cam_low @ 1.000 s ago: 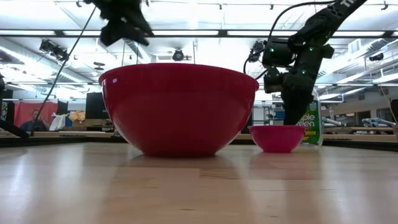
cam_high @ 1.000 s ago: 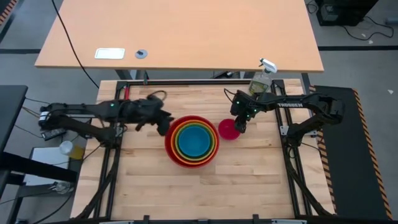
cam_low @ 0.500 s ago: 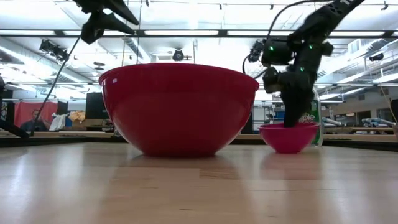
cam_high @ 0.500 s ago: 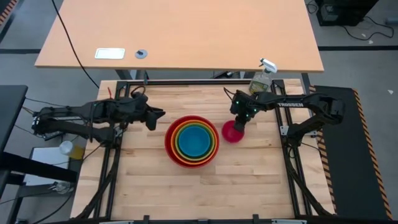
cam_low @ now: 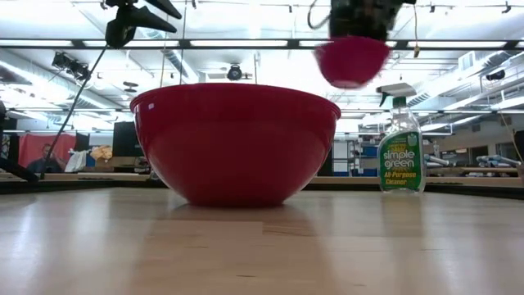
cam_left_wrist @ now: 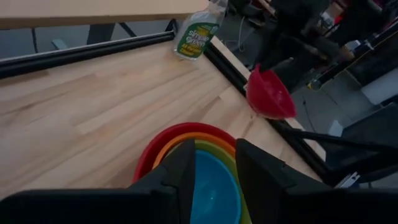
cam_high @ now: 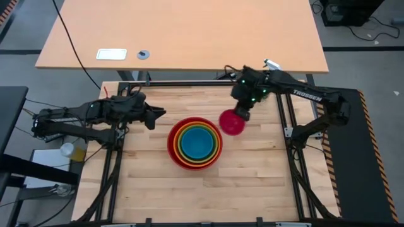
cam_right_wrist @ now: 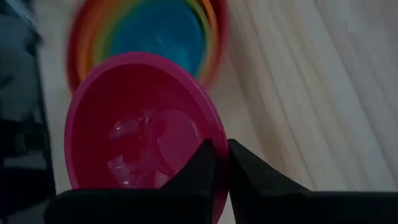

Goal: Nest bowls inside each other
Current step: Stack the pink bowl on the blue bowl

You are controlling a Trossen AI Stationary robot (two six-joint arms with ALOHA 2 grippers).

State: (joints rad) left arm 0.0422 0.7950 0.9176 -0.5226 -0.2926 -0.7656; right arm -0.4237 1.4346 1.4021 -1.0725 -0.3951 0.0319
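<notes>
The red bowl [cam_high: 194, 142] stands on the table's middle with the orange, lime green and blue bowls [cam_left_wrist: 211, 186] nested inside it. To its right, the small magenta bowl [cam_high: 231, 122] hangs in the air, high above the table in the low view [cam_low: 352, 59]. My right gripper [cam_right_wrist: 221, 167] is shut on it. My left gripper [cam_high: 158, 115] hovers open to the left of the stack, with nothing between its fingers [cam_left_wrist: 214, 168]. My right gripper pinches the magenta bowl's rim [cam_right_wrist: 217, 134], one finger [cam_right_wrist: 200, 167] inside the bowl and the other [cam_right_wrist: 249, 171] outside. The fingers slant down onto the rim from above. The bowl hangs tilted below them, lifted clear of the table.
A clear spray bottle with a green label [cam_low: 401, 152] stands at the table's far right corner, partly behind my right arm in the high view. Bare wooden tabletop [cam_high: 189, 195] lies in front of the stack. A black frame rail [cam_left_wrist: 93, 50] edges the table.
My right gripper dropped onto the magenta bowl's rim, took hold, and has risen steeply with it. The bowl has left the table and hangs tilted high above it. My left gripper has drawn back from the stack toward the table's left edge.
</notes>
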